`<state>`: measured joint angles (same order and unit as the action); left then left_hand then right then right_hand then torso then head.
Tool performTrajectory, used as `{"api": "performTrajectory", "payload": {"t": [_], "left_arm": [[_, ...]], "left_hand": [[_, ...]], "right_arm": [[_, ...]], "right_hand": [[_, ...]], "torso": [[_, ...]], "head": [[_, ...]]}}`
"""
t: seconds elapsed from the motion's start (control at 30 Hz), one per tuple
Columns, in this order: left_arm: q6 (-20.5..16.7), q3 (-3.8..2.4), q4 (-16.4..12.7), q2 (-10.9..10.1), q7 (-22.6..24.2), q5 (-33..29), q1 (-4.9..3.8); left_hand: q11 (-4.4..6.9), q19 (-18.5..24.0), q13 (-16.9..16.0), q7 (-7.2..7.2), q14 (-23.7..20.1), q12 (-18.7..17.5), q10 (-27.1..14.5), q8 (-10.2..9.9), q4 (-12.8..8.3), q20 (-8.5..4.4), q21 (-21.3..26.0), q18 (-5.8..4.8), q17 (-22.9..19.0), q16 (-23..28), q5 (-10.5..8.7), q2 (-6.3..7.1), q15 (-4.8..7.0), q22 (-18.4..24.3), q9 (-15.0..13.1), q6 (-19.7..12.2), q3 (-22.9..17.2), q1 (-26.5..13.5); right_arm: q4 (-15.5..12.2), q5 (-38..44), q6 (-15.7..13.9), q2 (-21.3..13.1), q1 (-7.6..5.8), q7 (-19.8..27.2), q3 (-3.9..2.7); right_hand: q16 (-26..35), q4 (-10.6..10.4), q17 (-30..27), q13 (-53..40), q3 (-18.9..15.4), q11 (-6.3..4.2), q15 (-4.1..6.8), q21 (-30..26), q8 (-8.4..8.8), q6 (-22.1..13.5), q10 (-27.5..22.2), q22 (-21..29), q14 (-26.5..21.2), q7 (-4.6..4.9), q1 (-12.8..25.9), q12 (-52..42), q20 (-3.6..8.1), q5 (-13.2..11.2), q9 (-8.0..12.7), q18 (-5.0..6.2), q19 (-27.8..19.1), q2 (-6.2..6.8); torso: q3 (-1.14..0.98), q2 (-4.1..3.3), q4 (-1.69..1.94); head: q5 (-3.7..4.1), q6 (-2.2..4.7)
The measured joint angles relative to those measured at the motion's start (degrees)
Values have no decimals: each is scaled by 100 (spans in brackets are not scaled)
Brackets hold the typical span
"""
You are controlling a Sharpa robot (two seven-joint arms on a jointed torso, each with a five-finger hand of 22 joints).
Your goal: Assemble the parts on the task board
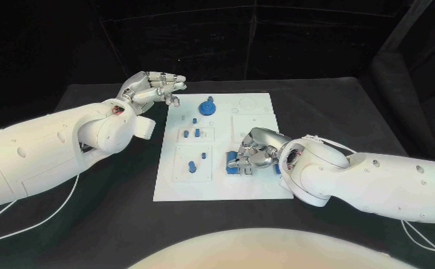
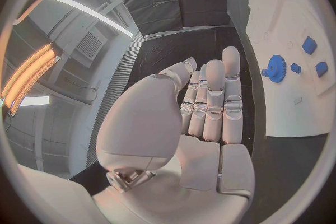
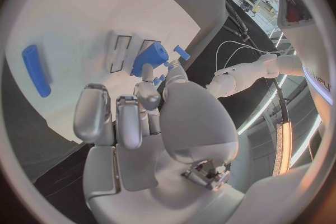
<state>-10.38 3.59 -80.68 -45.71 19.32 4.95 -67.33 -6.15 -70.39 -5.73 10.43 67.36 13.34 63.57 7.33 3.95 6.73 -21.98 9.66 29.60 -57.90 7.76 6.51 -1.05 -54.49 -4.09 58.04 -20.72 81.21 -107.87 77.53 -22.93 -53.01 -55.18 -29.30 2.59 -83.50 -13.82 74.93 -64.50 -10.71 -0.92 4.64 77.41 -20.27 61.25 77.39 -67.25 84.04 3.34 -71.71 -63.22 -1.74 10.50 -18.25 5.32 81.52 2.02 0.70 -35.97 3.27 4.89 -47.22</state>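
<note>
on the task board (image 1: 254,181), a blue gear (image 1: 207,106) and several small blue parts (image 1: 191,167) already stood. the right hand (image 1: 251,154) pinched another blue part (image 3: 150,57) at the board's near right; the left hand (image 1: 156,88), empty with fingers apart, hovered beside the board's far left corner. assembly seemed partway.

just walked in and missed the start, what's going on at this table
A two-armed robot is assembling small blue parts on a white task board on the black table. Its right hand is down on the board's near right area, fingers curled around a blue block-shaped part. Its left hand hovers off the board's far left corner, holding nothing, fingers extended. A round blue gear and several small blue pegs sit on the board, untouched.
</note>
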Motion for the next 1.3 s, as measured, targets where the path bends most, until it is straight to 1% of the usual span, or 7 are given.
{"api": "performTrajectory", "payload": {"t": [0.2, 0.3, 0.47, 0.83, 0.87, 0.9, 1.3], "left_arm": [[1, 1, 16, 0, -3, 0, 0], [1, 1, 19, 0, -4, 0, 0], [2, 2, 25, 6, -5, 0, 1], [5, 5, 33, 5, -9, 0, 1], [5, 5, 33, 4, -9, 0, 1], [7, 5, 35, 2, -10, 0, 2], [14, 8, 35, -5, -12, 0, 2]], "left_hand": [[0, 0, 0, 0, 0, 0, 0, 0, 0, 0, 0, 0, 0, 0, 0, 0, 0, 0, 0, 0, 0, 0], [0, 0, 0, 0, 0, 0, 0, 0, 0, 0, 0, 0, 0, 0, 0, 0, 0, -1, 0, 0, 0, 0], [0, 0, 0, 0, 0, 0, 0, 0, 0, 0, 0, 0, 0, 0, 0, 0, 0, -1, 0, 0, 0, 0], [21, 0, 0, 0, -21, 0, -21, 0, 0, 0, 0, 0, -9, 0, 0, 0, -21, 8, 0, 0, 0, 0], [21, 0, 0, 0, -21, 0, -21, 0, 0, 0, 0, 0, -9, 0, 0, 0, -21, 8, 0, 0, 0, 0], [21, 0, 0, 0, -21, 0, -21, 0, 0, 0, 0, 0, -9, 0, 0, 0, -21, 8, 0, 0, 0, 0], [21, 0, 0, 0, -21, 0, -21, 12, 0, 0, 22, 0, -9, 0, 0, 0, -21, 8, 0, 0, 0, 0]], "right_arm": [[61, 25, 82, 9, -1, 45, -1], [101, 54, 133, 30, -1, 34, -1], [133, 98, 183, 75, -10, -28, -11], [134, 253, 228, 117, -30, -123, -31], [149, 268, 243, 113, -28, -147, -22], [174, 283, 257, 98, -18, -175, -9], [162, 275, 347, 59, -1, -197, -2]], "right_hand": [[-2, 71, 0, -17, -9, -21, 0, 21, -31, 1, 21, -7, 0, 0, -69, 0, 12, 21, -13, 0, 12, -69], [-2, 122, -1, -30, 41, -21, 0, 20, -32, 21, 20, -7, 0, -20, -197, 0, 21, 26, -25, 0, 21, -197], [-2, 258, -1, -69, 99, -41, 0, 20, -37, 39, 41, -27, 0, -25, -378, -23, 21, 3, -55, 0, 21, -304], [-25, 416, -1, -96, 160, -62, 19, 20, -54, 57, 62, -33, -20, -26, -657, -23, 21, -71, -60, 0, 21, -400], [-25, 504, -1, -109, 221, -61, 19, 20, -49, 55, 62, -33, -20, -28, -789, -23, 21, -64, -44, 1, 21, -497], [-25, 500, -2, -128, 217, -62, 19, 20, -48, 48, 62, -33, -20, -35, -816, -27, 21, -84, -45, 0, 21, -514], [-25, 541, -2, -113, 161, -62, 19, 20, -48, 47, 62, -39, -20, -35, -722, -23, 41, -99, -49, 0, 41, -376]], "torso": [[3, 0, 4], [5, 0, 4], [6, 1, 4], [3, 4, 5], [3, 5, 4], [3, 5, 1], [1, 5, 1]], "head": [[-7, -14], [-10, -19], [-13, -30], [-19, -51], [-20, -52], [-20, -54], [2, -65]]}}
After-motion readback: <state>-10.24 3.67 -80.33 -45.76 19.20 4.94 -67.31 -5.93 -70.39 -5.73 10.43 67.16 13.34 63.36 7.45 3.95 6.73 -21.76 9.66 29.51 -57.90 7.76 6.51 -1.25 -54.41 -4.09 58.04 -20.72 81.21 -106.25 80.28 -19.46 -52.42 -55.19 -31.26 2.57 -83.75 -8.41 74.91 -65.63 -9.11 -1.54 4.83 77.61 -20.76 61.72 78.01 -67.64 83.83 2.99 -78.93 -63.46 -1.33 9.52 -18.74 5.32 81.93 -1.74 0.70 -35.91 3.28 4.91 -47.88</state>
